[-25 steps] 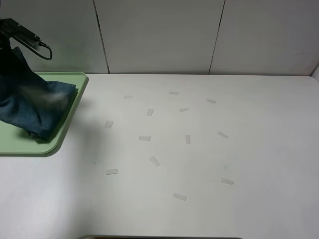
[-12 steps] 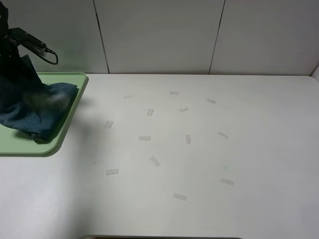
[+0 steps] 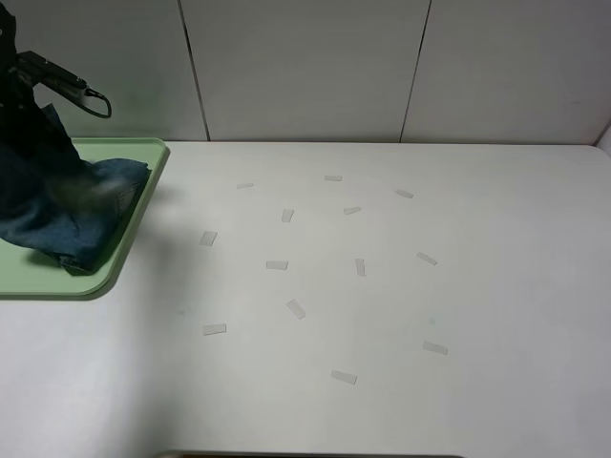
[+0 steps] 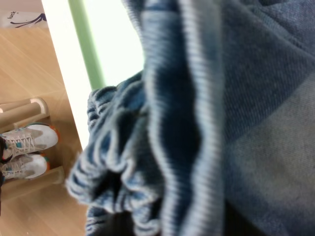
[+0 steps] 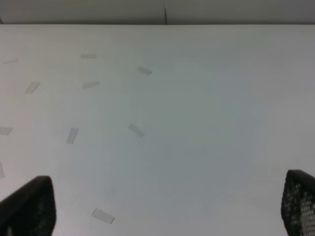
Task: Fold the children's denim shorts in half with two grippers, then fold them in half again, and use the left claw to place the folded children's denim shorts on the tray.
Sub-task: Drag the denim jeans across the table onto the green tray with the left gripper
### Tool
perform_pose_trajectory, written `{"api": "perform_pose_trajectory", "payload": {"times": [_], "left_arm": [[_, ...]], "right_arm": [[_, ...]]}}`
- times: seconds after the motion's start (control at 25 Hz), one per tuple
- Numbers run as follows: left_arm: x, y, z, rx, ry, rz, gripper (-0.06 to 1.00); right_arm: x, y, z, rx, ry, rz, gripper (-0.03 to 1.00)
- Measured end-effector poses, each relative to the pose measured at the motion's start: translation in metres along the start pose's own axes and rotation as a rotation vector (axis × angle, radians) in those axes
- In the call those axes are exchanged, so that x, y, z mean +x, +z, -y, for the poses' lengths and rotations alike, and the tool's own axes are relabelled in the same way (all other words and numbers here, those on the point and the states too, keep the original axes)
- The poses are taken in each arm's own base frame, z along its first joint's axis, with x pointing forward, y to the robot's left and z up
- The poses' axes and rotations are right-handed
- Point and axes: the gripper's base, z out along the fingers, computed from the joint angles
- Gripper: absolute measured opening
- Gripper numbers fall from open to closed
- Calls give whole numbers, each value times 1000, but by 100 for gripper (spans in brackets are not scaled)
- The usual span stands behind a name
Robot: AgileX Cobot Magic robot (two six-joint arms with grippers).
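my right gripper (image 5: 167,209) hangs over the white table (image 3: 401,305) and its tape strips (image 3: 297,308), jaws spread wide, nothing held. far left, the denim shorts (image 3: 72,205) lie bunched on the green tray (image 3: 43,282), reaching its right rim. my left arm (image 3: 21,91) stands steeply over them. the left gripper is buried in denim, so i can't tell its grip.

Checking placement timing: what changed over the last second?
The denim shorts sagged lower and bunched onto the tray. The left arm's cable loop edged right. Whether the left claw has let go is hidden: denim fills its wrist view. Tray and tape marks stayed put.
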Motion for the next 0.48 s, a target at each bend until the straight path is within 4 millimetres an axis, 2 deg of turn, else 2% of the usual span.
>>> {"api": "perform_pose_trajectory", "payload": {"times": [0.12, 0.2, 0.32, 0.48], "left_arm": [[-1, 0, 0, 1, -4, 6, 63], [-2, -2, -1, -2, -15, 27, 84], [-4, -9, -4, -9, -40, 49, 95], [-7, -22, -10, -21, -74, 88, 99]], "right_arm": [[0, 0, 0, 0, 0, 0, 69], [0, 0, 0, 0, 0, 0, 69], [0, 0, 0, 0, 0, 0, 69], [0, 0, 0, 0, 0, 0, 69]]}}
